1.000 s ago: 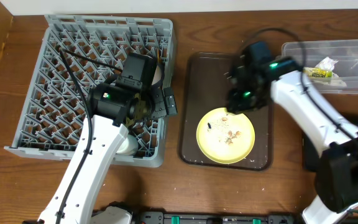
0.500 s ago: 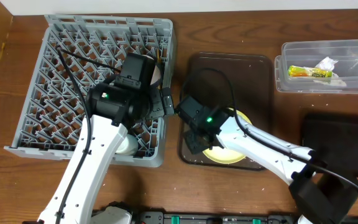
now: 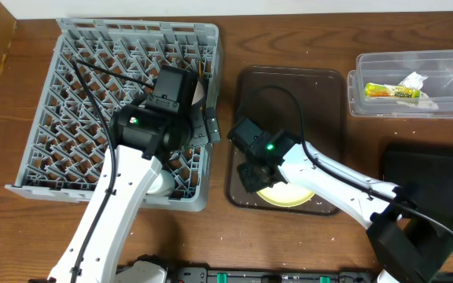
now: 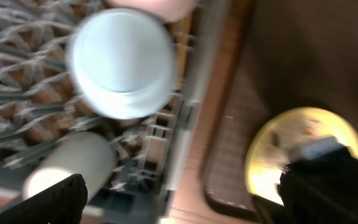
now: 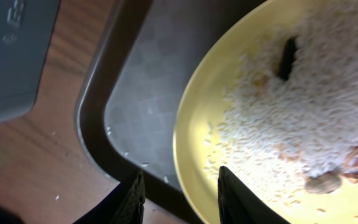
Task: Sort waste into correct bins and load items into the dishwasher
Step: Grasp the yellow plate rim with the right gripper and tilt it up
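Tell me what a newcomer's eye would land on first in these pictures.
The yellow plate strewn with rice stands out, lying in the dark brown tray in the middle, with the right gripper open over its left rim. Next comes the big grey dish rack on the left, a light blue bowl set in it. At far right, a clear tub holds a green-and-yellow wrapper.

Colour key. The dish rack is shown in grey, patterned by a lattice of pegs. The plate is rendered yellow and is speckled with pale crumbs. A light blue bowl and a white cup are seen. The serving tray is dark brown, the flat bin black, the tub clear. The wrapper is printed green and yellow; the tissue is white. The worktop is marked by brown wood grain.
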`<state>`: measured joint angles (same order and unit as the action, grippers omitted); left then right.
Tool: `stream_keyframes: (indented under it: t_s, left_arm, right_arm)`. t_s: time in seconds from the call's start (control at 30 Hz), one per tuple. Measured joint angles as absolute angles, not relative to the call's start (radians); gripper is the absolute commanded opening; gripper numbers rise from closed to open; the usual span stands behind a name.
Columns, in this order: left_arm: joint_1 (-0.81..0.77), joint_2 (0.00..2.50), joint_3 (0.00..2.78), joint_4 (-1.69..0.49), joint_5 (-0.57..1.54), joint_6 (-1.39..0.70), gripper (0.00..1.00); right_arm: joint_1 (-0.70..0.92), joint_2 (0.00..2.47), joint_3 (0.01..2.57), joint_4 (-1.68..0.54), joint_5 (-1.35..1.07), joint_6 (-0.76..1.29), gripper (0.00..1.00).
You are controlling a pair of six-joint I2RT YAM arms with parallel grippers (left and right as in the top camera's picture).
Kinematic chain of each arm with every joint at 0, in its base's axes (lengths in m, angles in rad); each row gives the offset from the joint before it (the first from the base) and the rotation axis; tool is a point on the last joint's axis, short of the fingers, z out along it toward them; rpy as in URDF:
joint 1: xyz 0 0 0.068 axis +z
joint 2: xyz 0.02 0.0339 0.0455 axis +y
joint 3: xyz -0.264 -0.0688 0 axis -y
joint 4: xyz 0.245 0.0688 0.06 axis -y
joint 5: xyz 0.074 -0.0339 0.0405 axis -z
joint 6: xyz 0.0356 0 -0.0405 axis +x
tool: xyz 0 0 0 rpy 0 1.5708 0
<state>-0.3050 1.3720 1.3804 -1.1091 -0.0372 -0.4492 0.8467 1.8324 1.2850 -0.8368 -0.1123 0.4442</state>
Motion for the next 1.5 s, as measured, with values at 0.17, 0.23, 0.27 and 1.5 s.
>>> stream_keyframes:
  t_s: [0.17, 0.23, 0.27, 1.5]
  left_arm:
    - [-0.114, 1.372, 1.38, -1.208, -0.146, -0.524, 1.0]
    - [-0.004, 1.372, 1.38, -1.242, -0.168, -0.534, 1.0]
    - [0.021, 1.372, 1.38, -1.249, -0.174, -0.537, 1.0]
    - [0.233, 1.372, 1.38, -1.301, -0.191, -0.546, 1.0]
  right_arm:
    - [0.868, 1.832, 1.285, -0.844, -0.142, 0.444, 0.38]
    - [0.888, 1.832, 1.285, -0.844, -0.136, 0.444, 0.38]
    - [0.896, 1.832, 1.285, -0.843, -0.134, 0.444, 0.39]
    - [0.982, 1.911, 1.186, -0.71, 0.088, 0.493, 0.01]
